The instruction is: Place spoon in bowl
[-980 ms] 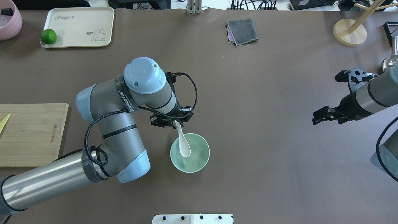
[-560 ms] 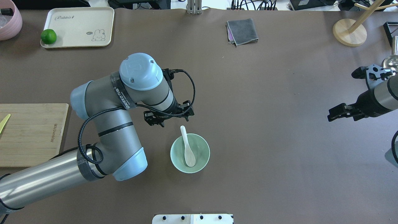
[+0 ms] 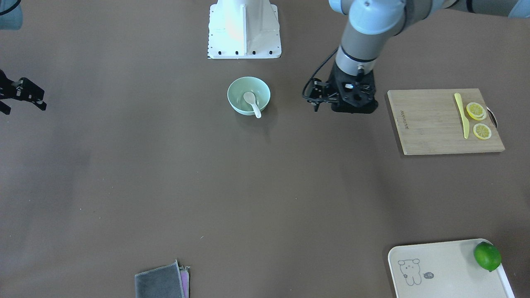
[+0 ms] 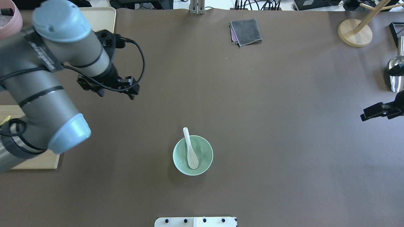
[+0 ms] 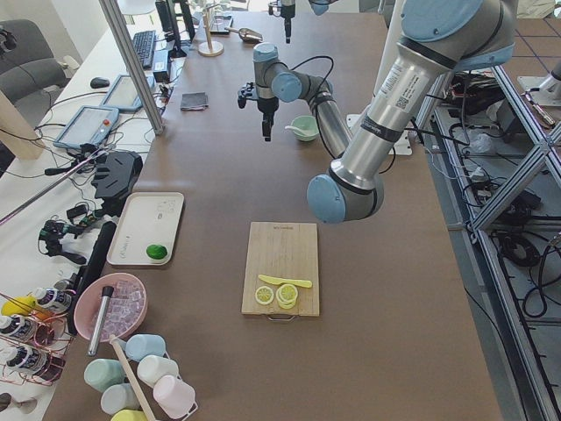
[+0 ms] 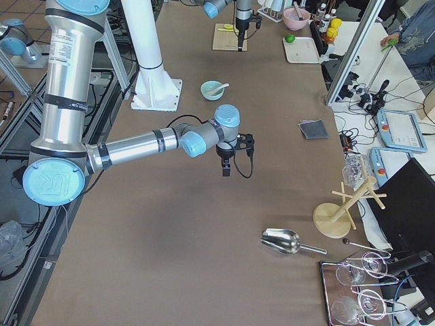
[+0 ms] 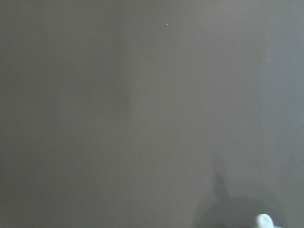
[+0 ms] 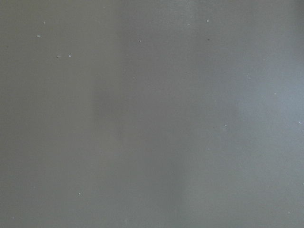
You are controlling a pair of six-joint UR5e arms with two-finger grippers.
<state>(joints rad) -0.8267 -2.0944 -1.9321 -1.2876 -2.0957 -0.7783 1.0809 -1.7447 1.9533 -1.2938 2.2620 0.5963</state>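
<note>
The white spoon (image 4: 190,149) lies in the pale mint-green bowl (image 4: 205,157), scoop down inside and handle leaning over the far rim. Both also show in the front view, spoon (image 3: 251,102) in bowl (image 3: 238,97). The spoon's handle tip (image 7: 263,221) peeks in at the bottom of the left wrist view. My left gripper (image 4: 109,91) is empty and looks open, well back and left of the bowl; it shows in the front view (image 3: 345,103) beside the board. My right gripper (image 4: 367,116) looks open and empty at the far right edge.
A wooden cutting board (image 3: 430,124) holds a yellow knife (image 3: 461,114) and lemon slices (image 3: 476,111). A cream tray (image 3: 439,269) carries a lime (image 3: 487,255). A grey cloth (image 4: 246,31), a wooden stand (image 4: 355,33) and a metal scoop (image 4: 396,67) lie at the back.
My left gripper let go of the spoon, which settled into the bowl, then the arm swung away to the back left. My right arm drew back to the right.
</note>
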